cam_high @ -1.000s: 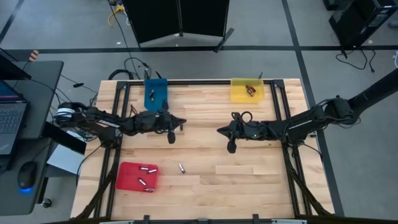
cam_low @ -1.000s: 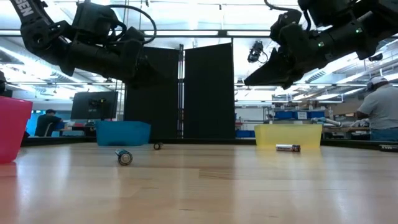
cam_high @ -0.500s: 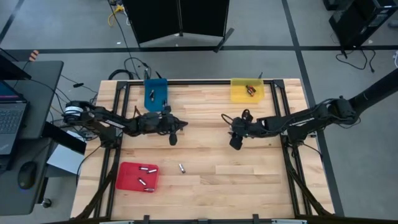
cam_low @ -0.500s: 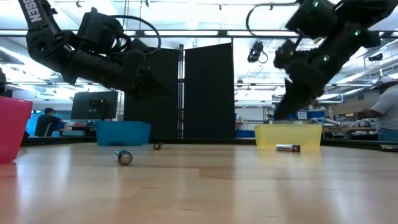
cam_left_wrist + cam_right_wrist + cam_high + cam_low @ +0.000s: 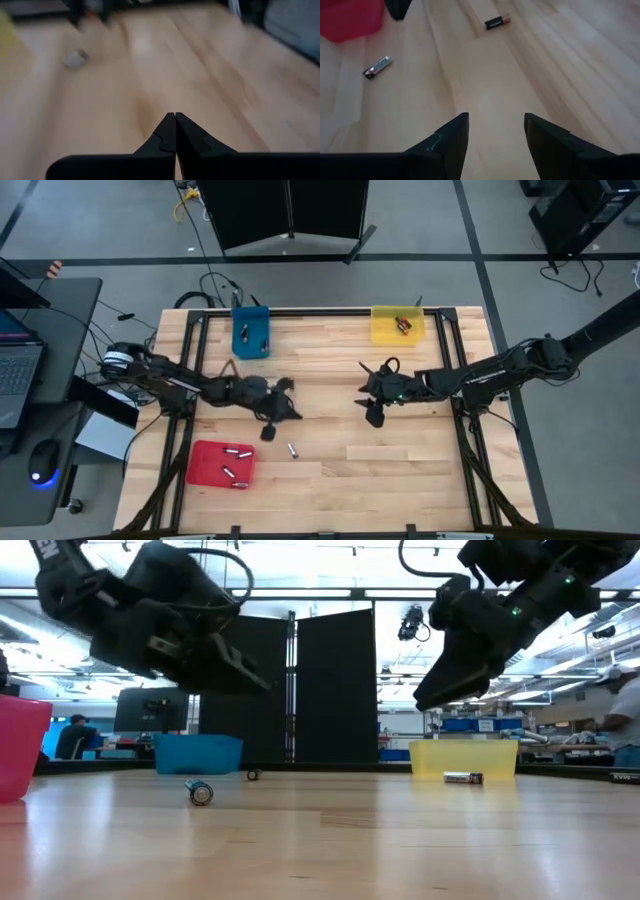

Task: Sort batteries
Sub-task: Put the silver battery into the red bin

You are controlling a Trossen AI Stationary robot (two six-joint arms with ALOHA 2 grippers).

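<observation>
On the wooden worktop, near its front edge, the red tray holds four batteries. One silver battery lies loose just beside it. Farther in, the left hand hangs above the wood with fingers pressed together, holding nothing. The right hand hangs mid-worktop, fingers spread and empty. At the back stand the blue tray and the yellow tray, each with batteries inside.

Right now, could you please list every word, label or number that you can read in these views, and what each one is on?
Left arm: white letters near the low view's top corner, cut off at the edge; no whole word reads.
Batteries: any labels are too small to read.
Nothing else is legible.
</observation>
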